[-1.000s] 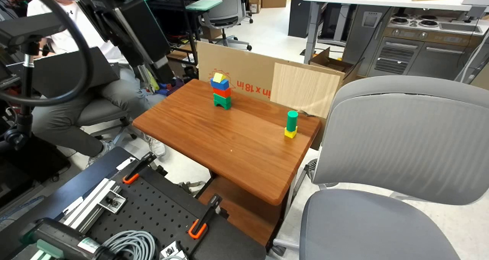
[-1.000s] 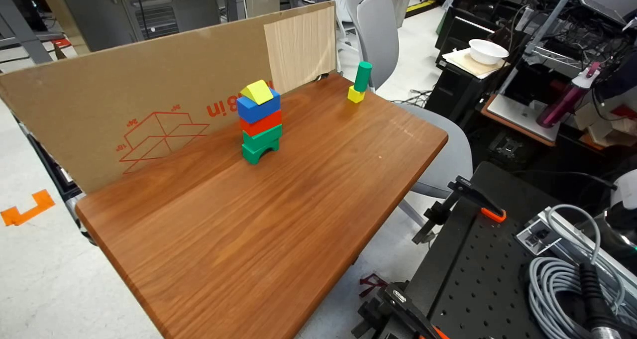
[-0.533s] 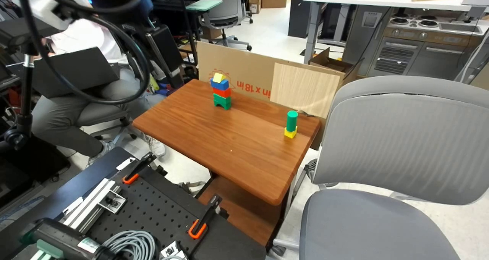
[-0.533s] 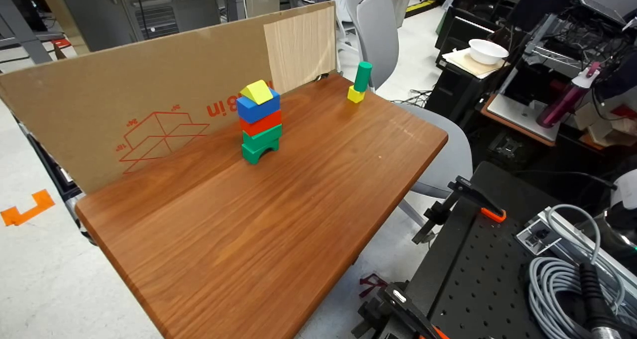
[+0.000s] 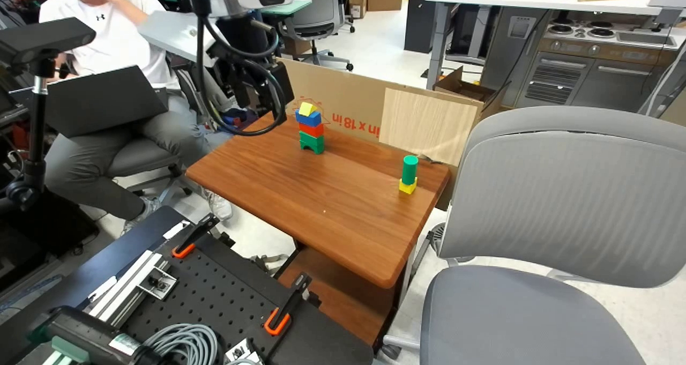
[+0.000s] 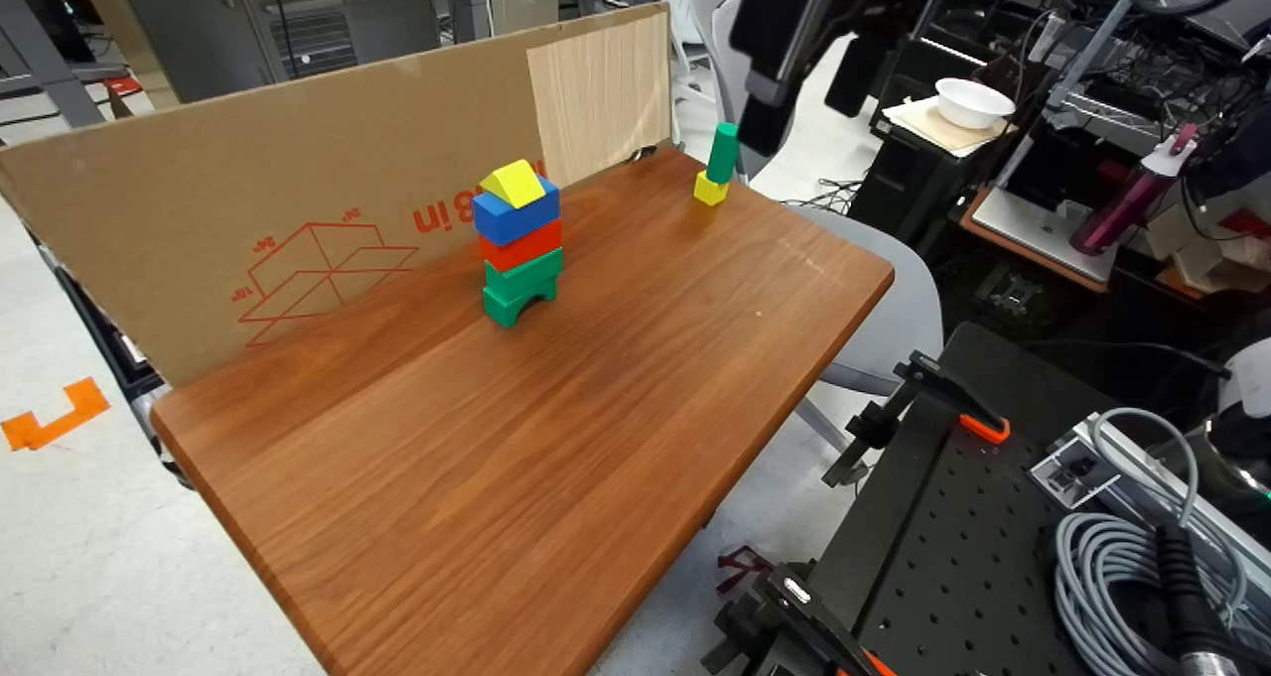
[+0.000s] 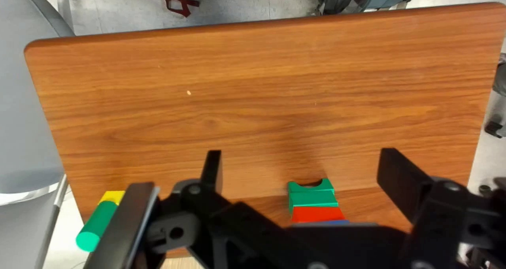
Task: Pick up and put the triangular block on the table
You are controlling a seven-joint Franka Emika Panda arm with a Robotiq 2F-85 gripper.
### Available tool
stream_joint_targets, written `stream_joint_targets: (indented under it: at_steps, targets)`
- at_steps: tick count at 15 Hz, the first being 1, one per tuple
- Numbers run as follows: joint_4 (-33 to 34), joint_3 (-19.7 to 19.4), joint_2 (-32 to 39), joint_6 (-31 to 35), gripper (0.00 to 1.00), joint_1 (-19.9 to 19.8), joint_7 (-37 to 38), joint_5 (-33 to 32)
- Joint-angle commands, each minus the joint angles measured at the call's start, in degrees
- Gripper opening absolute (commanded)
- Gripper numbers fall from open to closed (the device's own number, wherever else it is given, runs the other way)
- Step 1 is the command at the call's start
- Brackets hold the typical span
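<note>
The yellow triangular block lies on top of a stack in both exterior views. Under it are a blue block, a red block and green blocks. The stack stands on the reddish-brown table by the cardboard. My gripper is open, with nothing between its fingers. It also shows at the top of an exterior view, above the table and apart from the stack. In the wrist view the stack's lower blocks show between the fingers; my gripper's body hides the triangular block.
A green cylinder stands on a yellow block near a table corner. A cardboard sheet stands along the table's edge behind the stack. A grey chair stands beside the table. A black perforated bench is opposite the cardboard.
My arm has swung in from the upper left toward the table in an exterior view, and the gripper has come into view at the top elsewhere. The blocks have not moved.
</note>
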Motion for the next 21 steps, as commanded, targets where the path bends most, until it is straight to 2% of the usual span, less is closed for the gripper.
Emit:
stream_joint_targets:
  at_steps: [1,5,11,17,21]
  targets:
    - [9.0,1.2,9.5,0.8,1.0,0.6,1.6,0.3]
    - [18.5,2.0,18.1,-0.4,1.0,1.2,3.5,-0.2]
    - [30.5,1.2,29.0,-1.7,1.0,3.2,6.4,-3.0]
    - [42.0,1.0,36.8,-6.3,1.0,4.7,8.0,-3.4]
    - [47.3,0.8,40.5,-10.4,1.0,5.4,8.2,-3.4]
